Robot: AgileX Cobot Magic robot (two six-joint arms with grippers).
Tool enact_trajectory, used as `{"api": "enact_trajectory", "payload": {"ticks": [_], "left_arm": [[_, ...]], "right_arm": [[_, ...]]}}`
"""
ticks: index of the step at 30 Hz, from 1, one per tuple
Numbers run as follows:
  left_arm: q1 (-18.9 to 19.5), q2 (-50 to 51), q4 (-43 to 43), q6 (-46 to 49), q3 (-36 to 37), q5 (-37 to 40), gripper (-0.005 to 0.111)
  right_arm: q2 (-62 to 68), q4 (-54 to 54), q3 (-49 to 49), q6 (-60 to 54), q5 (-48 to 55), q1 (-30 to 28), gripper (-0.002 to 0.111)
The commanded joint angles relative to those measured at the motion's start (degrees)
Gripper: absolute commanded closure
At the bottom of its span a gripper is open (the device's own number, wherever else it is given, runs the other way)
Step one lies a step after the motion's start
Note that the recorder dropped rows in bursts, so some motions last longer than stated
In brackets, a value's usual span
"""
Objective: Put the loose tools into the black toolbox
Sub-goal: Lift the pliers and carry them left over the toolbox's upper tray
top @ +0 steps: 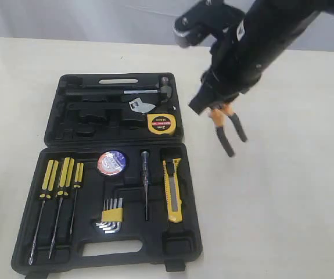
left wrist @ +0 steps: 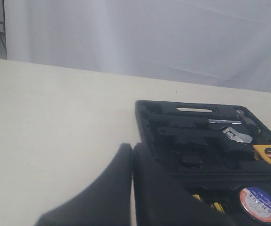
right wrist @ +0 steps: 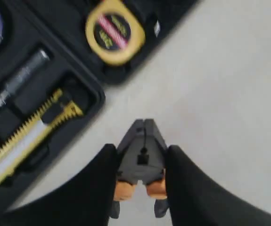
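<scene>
The black toolbox (top: 50, 131) lies open on the table. In it sit the yellow tape measure (top: 160, 123) (right wrist: 114, 31), the tape roll (top: 112, 162) (left wrist: 258, 204) and the yellow utility knife (top: 172, 190) (right wrist: 27, 141). My right gripper (right wrist: 141, 153) is shut on the pliers (right wrist: 142, 150), whose grey head sits between the fingers. In the exterior view the pliers (top: 227, 125) hang in the air just right of the box, orange-black handles downward. The left gripper (left wrist: 132, 150) is shut and empty, raised beside the box's left side; the exterior view does not show it.
Yellow-handled screwdrivers (top: 59, 177), hex keys (top: 112, 214), a slim tester screwdriver (top: 146, 183), a hammer (top: 155, 88) and an adjustable wrench (top: 140, 106) fill other slots. Bare beige table (top: 283, 203) spreads right of the box. A white curtain (left wrist: 149, 37) hangs behind.
</scene>
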Motion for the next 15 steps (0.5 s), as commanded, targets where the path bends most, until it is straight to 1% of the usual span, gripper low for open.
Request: {"api": "enact_trajectory", "payload": {"ticks": [1, 4, 7, 15], "left_arm": [[-0.33, 0.23, 0.25, 0.02, -0.3, 0.07, 0.107], [-0.33, 0.23, 0.25, 0.02, -0.3, 0.07, 0.107], [-0.33, 0.23, 0.25, 0.02, -0.3, 0.07, 0.107], [-0.33, 0.23, 0.25, 0.02, -0.3, 0.07, 0.107]], "right_arm": [[-0.72, 16.68, -3.57, -16.33, -9.58, -0.31, 0.109], [-0.47, 30.51, -3.92, -29.76, -14.68, -0.31, 0.109], [1.09, 42.83, -3.92, -42.59, -17.45, -0.31, 0.109], [8.81, 74.83, -3.92, -73.78, -17.01, -0.2, 0.109]]}}
